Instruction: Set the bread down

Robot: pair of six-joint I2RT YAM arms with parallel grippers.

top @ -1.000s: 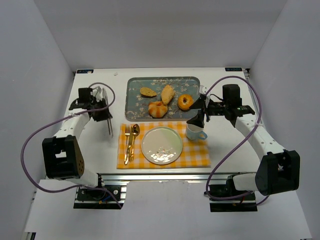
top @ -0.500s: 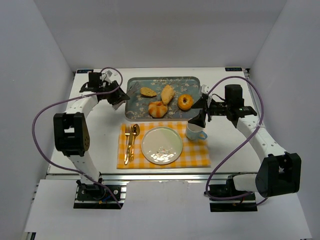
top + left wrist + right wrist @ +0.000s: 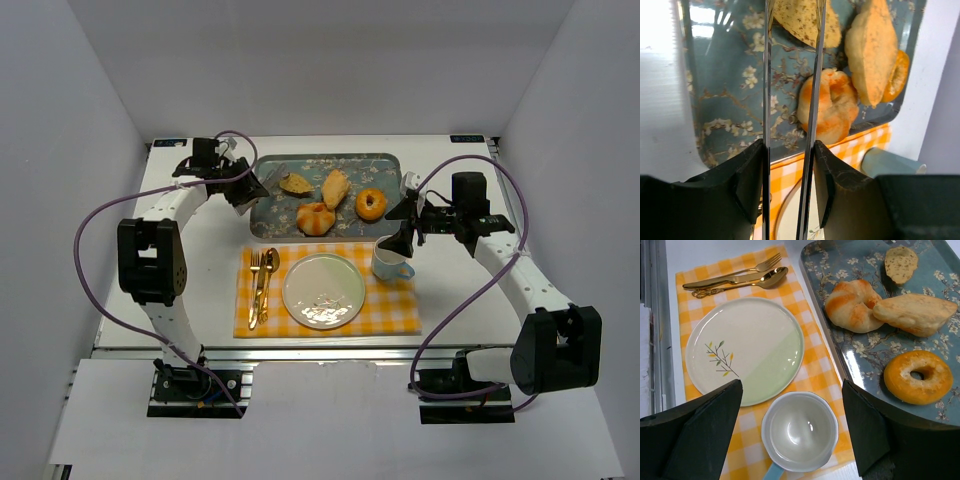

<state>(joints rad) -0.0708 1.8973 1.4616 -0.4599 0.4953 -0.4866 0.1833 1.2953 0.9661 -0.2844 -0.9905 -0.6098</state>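
A: Under your right tool [image 3: 792,390]: yellow-and-white checked cloth [image 3: 815,369], a plate [image 3: 745,347] half cream, half pale green with a leafy sprig, a pale blue cup [image 3: 799,431].

B: Ahead of it, gold cutlery [image 3: 735,280]. Beyond the steel-bright tongs [image 3: 766,75] in your left tool [image 3: 788,145], the tray [image 3: 725,100] is grey-blue with white blossom branches; the roll [image 3: 832,107] golden, orange-streaked; the bagel [image 3: 918,376] orange-yellow.

Top view bright, even, diffuse light off white walls [image 3: 320,70], only faint soft shadows on the bench [image 3: 215,300], sharp throughout. Left wrist: bench blown out white at left, glossy tray [image 3: 725,110] mirrors lights at top, tongs [image 3: 813,100] glint, left tool [image 3: 789,155] black and soft near the lens. Right wrist: crisp, well lit, soft sheen on plate [image 3: 745,350] and cup [image 3: 800,432], right tool [image 3: 790,390] underexposed, blurry at the bottom corners
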